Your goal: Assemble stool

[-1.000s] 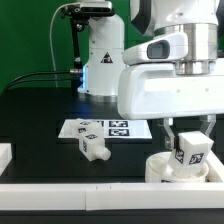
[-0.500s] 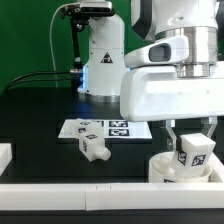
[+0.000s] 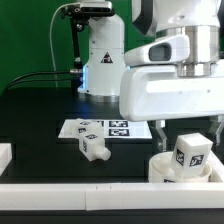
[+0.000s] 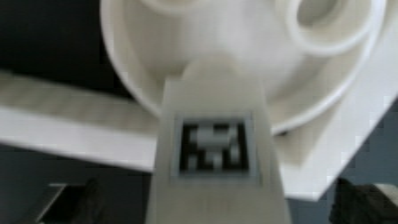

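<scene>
As the claw lets go, the gripper (image 3: 190,138) hangs over the stool's seat (image 3: 168,172) with its fingers (image 3: 163,133) spread wide, one on either side of a leg (image 3: 191,153) and touching neither face.

Nearest the camera in the exterior view, a long white rail (image 3: 80,196) runs along the table's (image 3: 40,120) front edge. Just behind it, at 4 o'clock in the frame, the thick round seat lies flat with the tagged leg standing on it, a little tilted. The wrist view looks straight down the same leg (image 4: 214,135) onto the seat's rim (image 4: 143,60). A second, loose leg (image 3: 93,149) lies on its side at 9 o'clock from the seat, well apart from it. The marker board (image 3: 100,128) sits just beyond that leg at 12 o'clock, and the arm's base (image 3: 100,60) rises farthest back.

The parts look like light, rigid, smooth plastic, likely to slip if pinched at a corner. The leg's flat opposite sides, around mid-height, seem the safest hold.

Half a second earlier the fingers were pinched against the leg. Now they stand clear, and the leg has stayed on the seat.
</scene>
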Motion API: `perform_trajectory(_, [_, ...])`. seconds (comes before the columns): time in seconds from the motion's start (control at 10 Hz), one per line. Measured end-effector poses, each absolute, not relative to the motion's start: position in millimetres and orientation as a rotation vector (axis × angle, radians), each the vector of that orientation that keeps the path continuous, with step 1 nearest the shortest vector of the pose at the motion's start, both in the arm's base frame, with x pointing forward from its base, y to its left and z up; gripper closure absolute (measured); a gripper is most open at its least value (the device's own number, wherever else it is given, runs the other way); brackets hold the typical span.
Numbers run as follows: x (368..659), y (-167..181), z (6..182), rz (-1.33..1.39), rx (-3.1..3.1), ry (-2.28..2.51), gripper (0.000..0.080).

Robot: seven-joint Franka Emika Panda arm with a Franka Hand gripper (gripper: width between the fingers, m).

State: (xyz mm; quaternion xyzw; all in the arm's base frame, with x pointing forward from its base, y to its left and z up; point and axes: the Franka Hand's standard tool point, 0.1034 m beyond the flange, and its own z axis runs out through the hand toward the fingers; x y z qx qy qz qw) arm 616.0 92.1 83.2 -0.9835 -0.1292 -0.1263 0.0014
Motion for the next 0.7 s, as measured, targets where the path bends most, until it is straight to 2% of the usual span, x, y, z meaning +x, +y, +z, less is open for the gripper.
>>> perform_trajectory(0.3, [615.4,96.5,81.6,-0.088,-3.111,-0.386,0.0151])
perform_trajectory(0.6, [618.9,97.6,81.6,-0.072,-3.112,-0.383,0.0164])
perform_trajectory(0.7, [619.0,97.7,81.7,-0.073,-3.112,-0.383,0.0357])
